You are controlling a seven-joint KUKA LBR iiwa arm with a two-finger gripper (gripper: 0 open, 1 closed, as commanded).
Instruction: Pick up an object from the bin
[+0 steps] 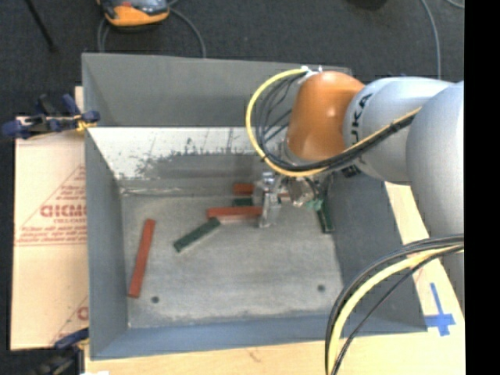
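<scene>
**Gripper down at the end of a red bar in mid-bin**

The floor along the front wall of the grey bin [105, 209] lies bare. Just behind it, on the left, a long red-brown bar [141, 258] lies on its own, running front to back with a slight lean, well apart from the rest. Further in, toward the middle, a dark green bar [197, 235] lies on a slant, its far end close to a shorter red bar [231, 213] that lies crosswise.

The gripper [266, 216] is lowered at the right end of this shorter red bar, touching it or just beside it; which cannot be told. Whether the claw is released or clenched on the bar cannot be told either.

To the gripper's right, near the right wall, a small green stick [323, 217] lies partly under the arm. Just behind the shorter red bar are a small green piece [245, 202] and, beyond it, an orange-red piece [243, 187], both crowding the gripper's left side.

Above these, the wrist's orange cover [319, 116] and a looped yellow cable [248, 119] hide the far right corner of the bin.
</scene>
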